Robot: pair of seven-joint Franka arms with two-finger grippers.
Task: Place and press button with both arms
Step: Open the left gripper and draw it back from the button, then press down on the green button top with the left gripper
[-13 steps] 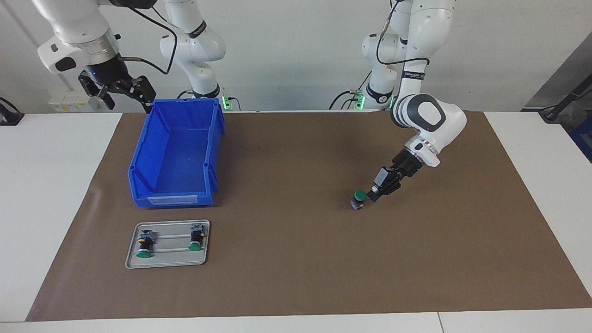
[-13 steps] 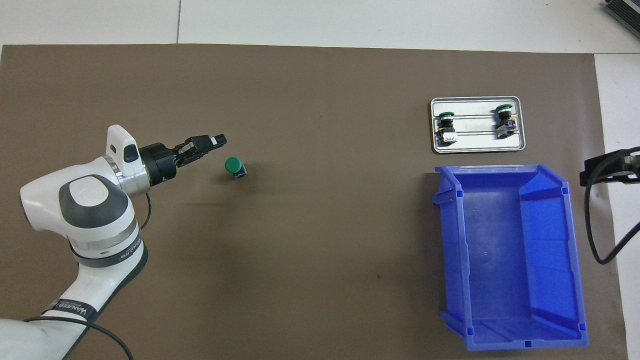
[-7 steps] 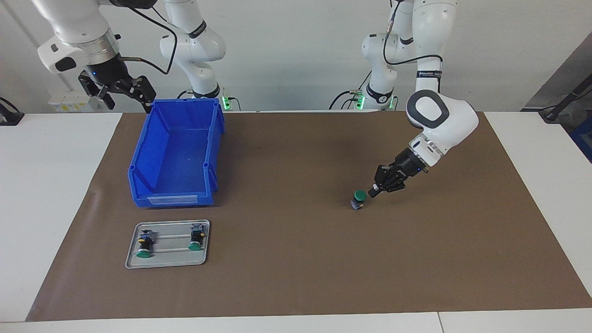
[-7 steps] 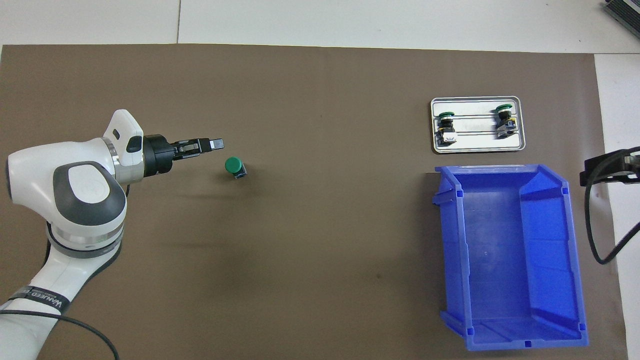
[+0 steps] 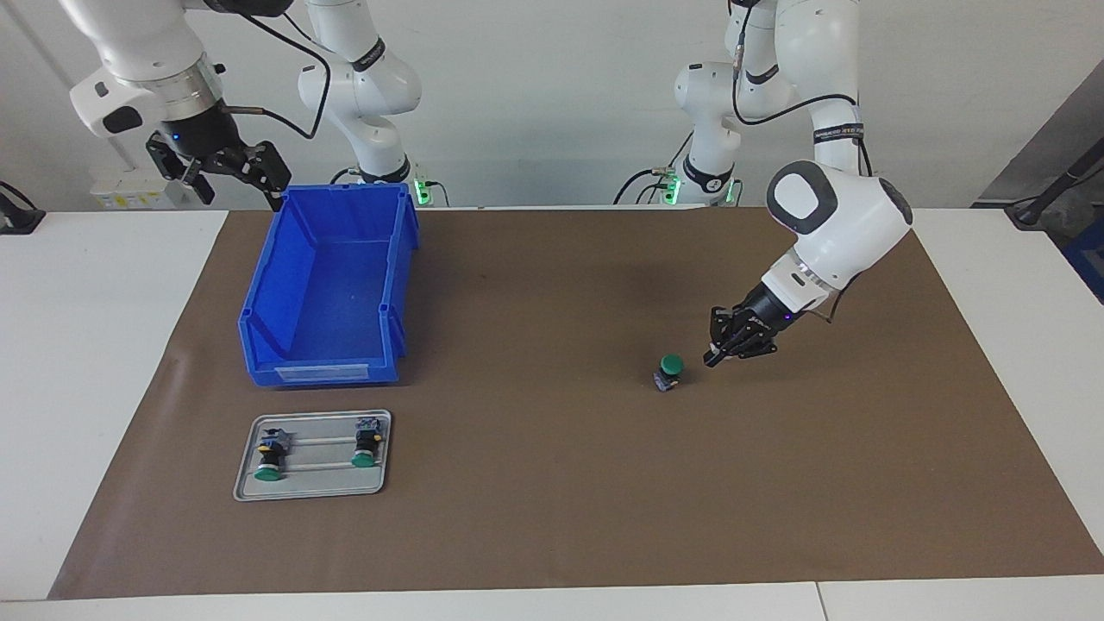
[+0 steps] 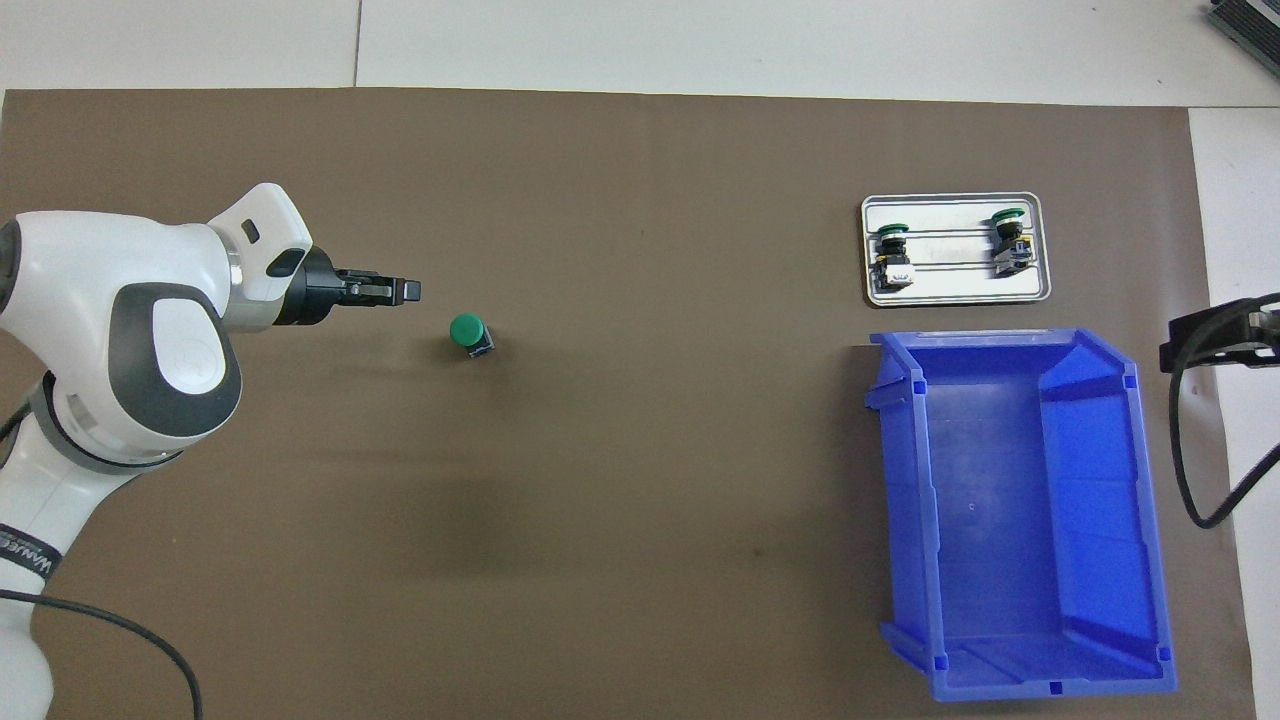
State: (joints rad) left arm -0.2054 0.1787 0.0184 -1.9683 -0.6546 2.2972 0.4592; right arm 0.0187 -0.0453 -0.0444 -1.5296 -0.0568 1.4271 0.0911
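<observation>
Green-capped push-button switch [image 5: 669, 371] with black body stands cap-up on the brown mat covering the surface [image 5: 552, 483], toward the left arm's end, well apart from the blue plastic bin [image 5: 328, 293]. Left claw [image 5: 712, 358] is clenched and empty, just beside the cap. Right claw [image 5: 226, 172] waits released beside the bin. Judged light, rigid, easily tipped; grasp the black body below the cap.
</observation>
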